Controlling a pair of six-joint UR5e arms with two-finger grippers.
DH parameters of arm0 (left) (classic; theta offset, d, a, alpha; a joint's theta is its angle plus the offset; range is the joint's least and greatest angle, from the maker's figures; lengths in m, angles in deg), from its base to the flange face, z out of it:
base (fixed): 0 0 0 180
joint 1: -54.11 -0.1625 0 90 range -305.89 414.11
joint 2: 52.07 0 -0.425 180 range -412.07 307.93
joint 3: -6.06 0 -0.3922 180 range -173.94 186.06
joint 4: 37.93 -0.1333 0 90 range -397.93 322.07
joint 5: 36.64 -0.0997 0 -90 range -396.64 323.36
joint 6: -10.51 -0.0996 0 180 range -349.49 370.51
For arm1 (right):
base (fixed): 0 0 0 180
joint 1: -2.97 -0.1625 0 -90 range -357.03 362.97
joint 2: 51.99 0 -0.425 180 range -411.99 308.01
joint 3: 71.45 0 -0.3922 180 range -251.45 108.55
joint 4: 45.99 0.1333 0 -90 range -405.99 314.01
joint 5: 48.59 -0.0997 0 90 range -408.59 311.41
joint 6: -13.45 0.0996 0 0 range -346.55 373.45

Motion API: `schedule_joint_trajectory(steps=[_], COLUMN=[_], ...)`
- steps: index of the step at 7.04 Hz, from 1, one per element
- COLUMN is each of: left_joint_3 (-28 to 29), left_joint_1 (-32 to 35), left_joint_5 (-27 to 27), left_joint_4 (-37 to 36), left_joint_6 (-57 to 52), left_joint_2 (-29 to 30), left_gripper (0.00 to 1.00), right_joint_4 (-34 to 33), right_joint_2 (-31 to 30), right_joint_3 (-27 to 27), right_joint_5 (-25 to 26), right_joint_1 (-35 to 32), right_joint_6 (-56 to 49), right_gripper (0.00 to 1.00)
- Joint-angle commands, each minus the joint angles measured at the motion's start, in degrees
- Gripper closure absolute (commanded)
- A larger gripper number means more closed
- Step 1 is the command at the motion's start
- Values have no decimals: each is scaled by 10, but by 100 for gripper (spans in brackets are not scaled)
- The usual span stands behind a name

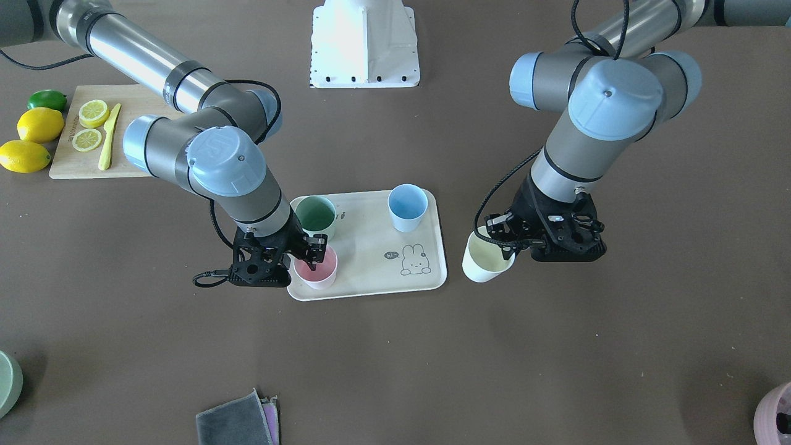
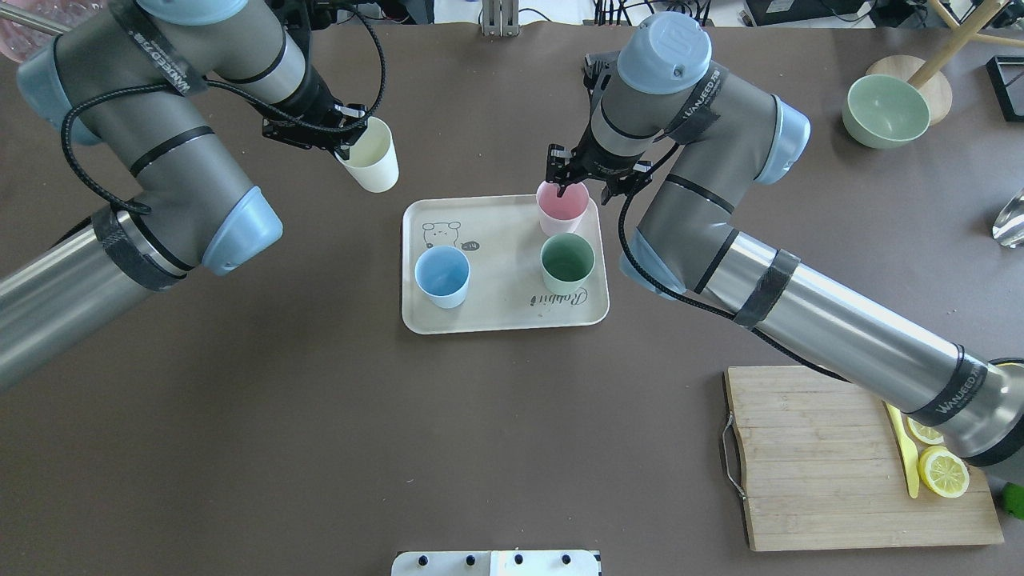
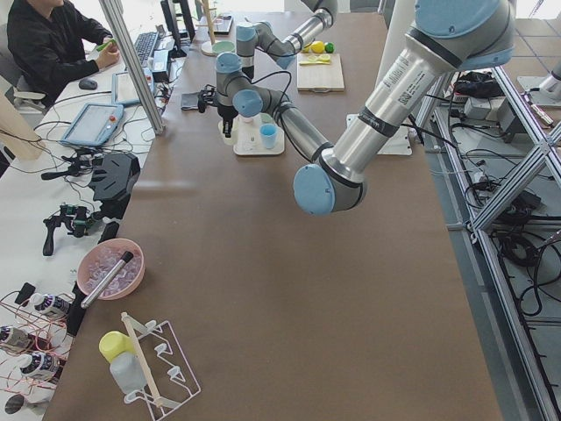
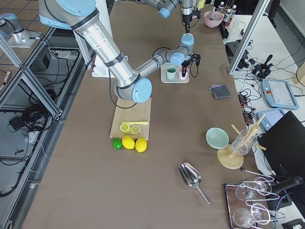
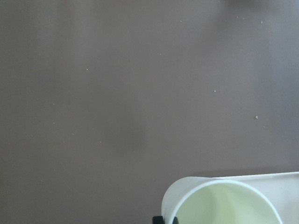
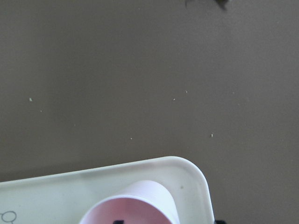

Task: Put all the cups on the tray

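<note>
The cream tray (image 2: 496, 272) lies mid-table with the blue cup (image 2: 442, 276) and the green cup (image 2: 567, 262) standing on it. The pink cup (image 2: 562, 204) stands upright on the tray's far right corner. My right gripper (image 2: 584, 192) is open over its rim, one finger inside the cup and one outside; the right wrist view shows the cup (image 6: 133, 205) between the spread fingers. My left gripper (image 2: 346, 148) is shut on the rim of the cream-yellow cup (image 2: 374, 166). It holds the cup tilted above the table, left of the tray and beyond its far left corner.
A wooden cutting board (image 2: 832, 456) with lemon slices and a yellow knife lies at the near right, with whole lemons (image 1: 31, 139) beside it. A green bowl (image 2: 884, 110) stands at the far right. A grey cloth (image 1: 238, 420) lies at the far edge.
</note>
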Motion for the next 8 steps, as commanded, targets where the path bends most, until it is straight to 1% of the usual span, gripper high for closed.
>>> schedule_joint_trajectory(steps=[1,2,3,4,5,6,7,8], left_joint_3=[7,31,41,56,81,95,96,90], left_joint_1=[-40,-69,-88,-97,-104,-104,-105,-108], left_joint_5=[-31,-57,-81,-92,-105,-106,-106,-107], left_joint_4=[1,6,7,20,52,67,66,66], left_joint_6=[47,73,81,82,83,83,81,80], left_joint_2=[24,43,47,47,47,47,47,46], left_gripper=[100,100,100,100,100,100,93,3], right_joint_4=[-5,-6,-19,-38,-40,-51,-60,-60], right_joint_2=[2,-1,-4,-15,-56,-73,-82,-104], right_joint_3=[-2,-2,-3,-17,-58,-73,-90,-118], right_joint_5=[-47,-60,-90,-110,-128,-147,-147,-144], right_joint_1=[-44,-63,-87,-108,-132,-153,-162,-169], right_joint_6=[-13,-31,-55,-81,-113,-129,-130,-131], right_gripper=[0,0,0,0,0,0,0,0])
